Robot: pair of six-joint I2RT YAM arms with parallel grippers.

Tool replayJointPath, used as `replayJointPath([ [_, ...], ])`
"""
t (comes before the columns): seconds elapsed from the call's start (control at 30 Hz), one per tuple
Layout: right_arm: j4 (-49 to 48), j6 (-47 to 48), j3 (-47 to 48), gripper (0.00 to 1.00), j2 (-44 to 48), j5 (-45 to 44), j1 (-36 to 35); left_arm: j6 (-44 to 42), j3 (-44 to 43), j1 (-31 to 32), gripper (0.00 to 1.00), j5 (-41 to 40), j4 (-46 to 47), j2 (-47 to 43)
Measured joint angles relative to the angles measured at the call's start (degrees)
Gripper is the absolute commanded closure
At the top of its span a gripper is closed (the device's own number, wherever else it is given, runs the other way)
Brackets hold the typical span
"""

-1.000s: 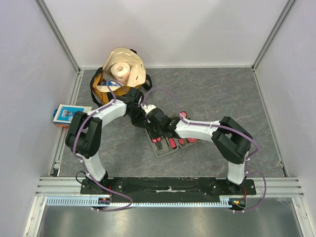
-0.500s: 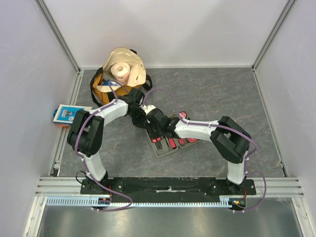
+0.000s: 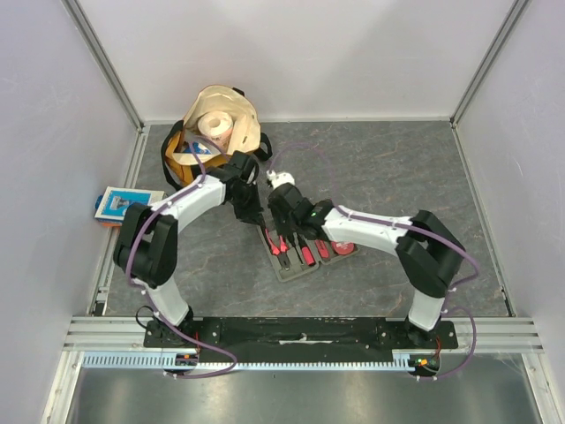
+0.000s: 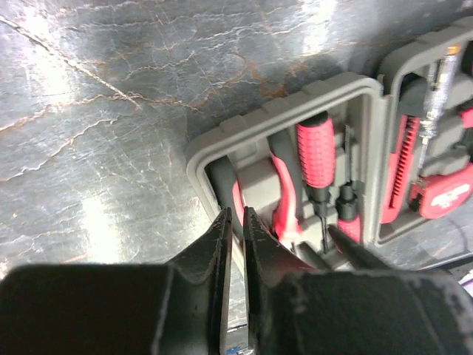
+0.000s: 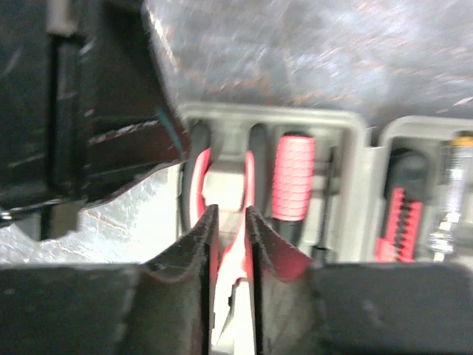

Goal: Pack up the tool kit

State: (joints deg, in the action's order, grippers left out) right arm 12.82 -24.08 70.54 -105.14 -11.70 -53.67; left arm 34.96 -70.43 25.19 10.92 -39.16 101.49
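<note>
The grey tool case [image 3: 288, 270] lies open on the table, with red-and-black tools in its slots. In the left wrist view the case [image 4: 198, 159] holds pliers [image 4: 284, 201], a screwdriver [image 4: 314, 151] and a round tape measure [image 4: 448, 194]. My left gripper [image 3: 258, 219] hovers over the case's left rim; its jaws [image 4: 236, 216] are nearly together with nothing between them. My right gripper [image 3: 284, 224] is beside it, directly above the pliers [image 5: 249, 171]. Its jaws [image 5: 230, 214] stand a narrow gap apart, and the pliers lie in their slot below. A screwdriver [image 5: 293, 177] lies to their right.
A tan-and-yellow bag [image 3: 217, 132] with a paper roll stands at the back left, just behind my left arm. A blue-and-white packet [image 3: 119, 205] lies at the left wall. Walls close in the left, back and right sides.
My right gripper has moved away from me toward the far end of the case, and its arm has stretched out. My left gripper has stayed almost where it was.
</note>
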Motion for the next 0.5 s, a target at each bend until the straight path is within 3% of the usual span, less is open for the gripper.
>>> replayJointPath([
  [0.27, 0.1, 4.6, -2.9, 0.47, 12.5, -2.9, 4.4, 0.0, -0.3, -1.2, 0.72, -2.5, 0.2, -7.9],
  [0.5, 2.5, 14.8, -8.4, 0.39, 15.2, 12.2, 1.9, -2.1, -0.8, -3.9, 0.73, -5.6, 0.3, -11.0],
])
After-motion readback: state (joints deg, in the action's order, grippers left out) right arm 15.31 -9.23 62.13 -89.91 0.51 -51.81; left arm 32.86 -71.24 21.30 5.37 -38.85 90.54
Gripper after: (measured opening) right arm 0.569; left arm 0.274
